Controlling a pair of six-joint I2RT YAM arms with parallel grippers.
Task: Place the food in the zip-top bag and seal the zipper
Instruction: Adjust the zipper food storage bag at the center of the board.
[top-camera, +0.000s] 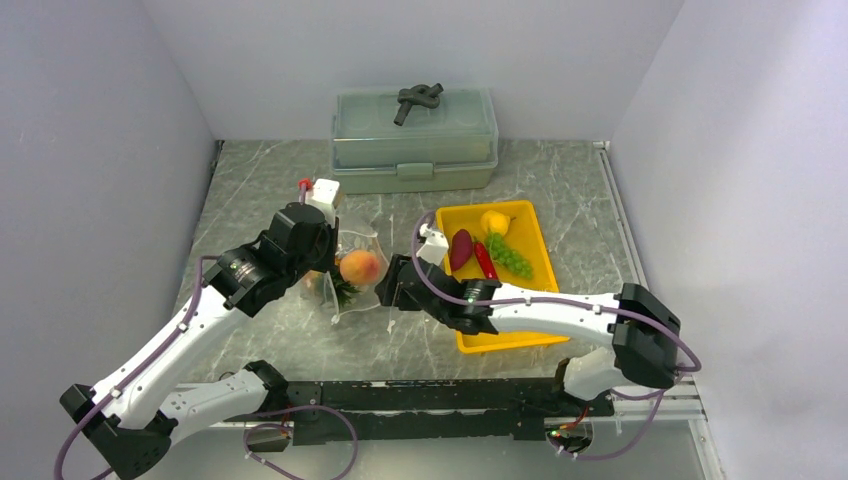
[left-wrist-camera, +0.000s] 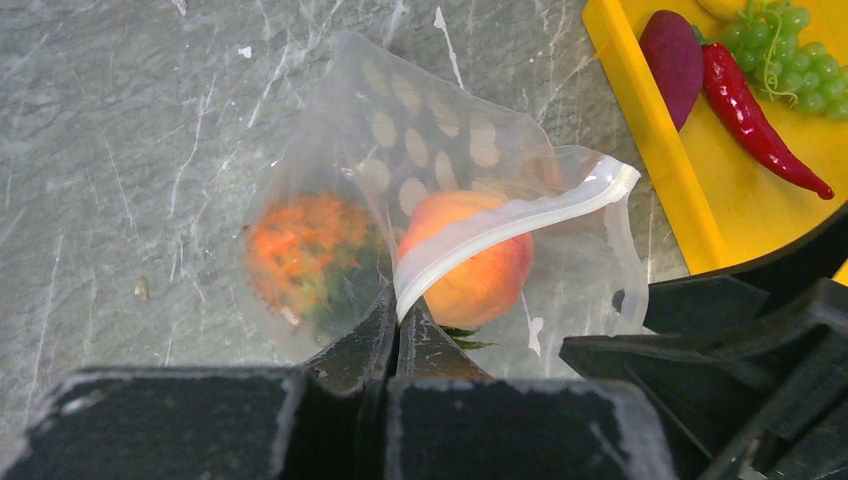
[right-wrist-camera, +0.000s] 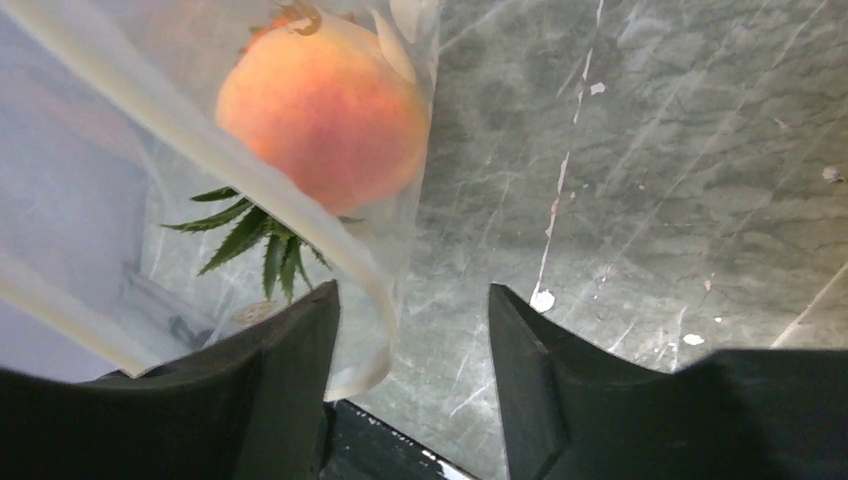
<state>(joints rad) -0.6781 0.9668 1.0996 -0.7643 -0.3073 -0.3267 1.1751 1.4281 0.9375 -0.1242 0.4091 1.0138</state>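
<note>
Left gripper (left-wrist-camera: 397, 318) clamped on zipper (left-wrist-camera: 520, 215), right gripper (right-wrist-camera: 412, 300) jaws apart beside bag (left-wrist-camera: 420, 110). Peach (left-wrist-camera: 475, 270) sits at the mouth; I'd nudge it deeper, holding mouth wide.

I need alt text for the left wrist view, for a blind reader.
The left gripper pinches the whitish zipper of the clear zip-top bag, which holds a peach and a pineapple. At right, a yellow tray holds eggplant, chili and grapes.

Peach (top-camera: 359, 267), pineapple (left-wrist-camera: 305, 250) inside open bag (left-wrist-camera: 430, 130)
</note>
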